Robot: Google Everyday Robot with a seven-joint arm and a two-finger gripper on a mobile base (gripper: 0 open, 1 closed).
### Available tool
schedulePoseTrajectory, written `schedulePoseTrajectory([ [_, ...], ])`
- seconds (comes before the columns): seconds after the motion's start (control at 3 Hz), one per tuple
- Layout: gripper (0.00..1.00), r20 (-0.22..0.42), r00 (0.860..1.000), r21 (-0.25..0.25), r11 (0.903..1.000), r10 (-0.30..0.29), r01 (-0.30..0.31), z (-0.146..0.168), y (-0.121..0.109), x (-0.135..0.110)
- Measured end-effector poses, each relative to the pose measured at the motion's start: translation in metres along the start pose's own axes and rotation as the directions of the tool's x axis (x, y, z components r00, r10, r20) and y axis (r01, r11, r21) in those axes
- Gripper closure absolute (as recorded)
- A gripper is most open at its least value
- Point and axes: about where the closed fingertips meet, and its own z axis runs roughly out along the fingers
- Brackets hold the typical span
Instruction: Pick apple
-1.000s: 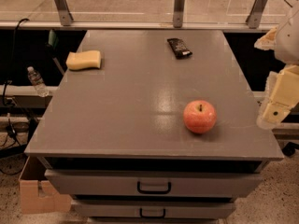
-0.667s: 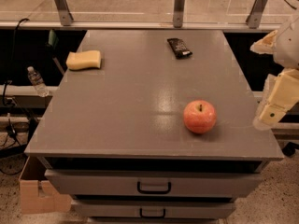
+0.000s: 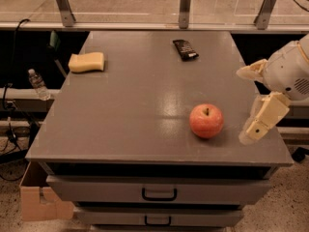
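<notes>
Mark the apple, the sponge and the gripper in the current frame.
apple [image 3: 206, 121], camera view, middle of its red skin.
sponge [image 3: 87, 62], camera view, centre of its top face.
gripper [image 3: 243, 105], camera view, midway between its open fingertips, right of the apple and not touching it.

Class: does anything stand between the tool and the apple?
Nothing visible does. The tool, open at the right edge of the table, has only bare surface between it and the apple; the sponge and dark packet lie farther back.
</notes>
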Motion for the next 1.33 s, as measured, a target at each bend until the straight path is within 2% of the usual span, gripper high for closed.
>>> schedulePoseTrajectory([
  [0.33,0.0,0.094,0.996,-0.07,0.9975,0.007,0.0,0.029,0.009,-0.012],
  [0.67,0.0,0.168,0.986,-0.112,0.9937,0.021,-0.002,0.053,0.017,-0.02],
  [1.0,0.0,0.213,0.977,-0.111,0.9938,0.026,-0.002,0.076,0.02,-0.024],
  [1.33,0.17,0.236,0.971,-0.091,0.9954,0.051,-0.03,0.087,0.017,-0.016],
])
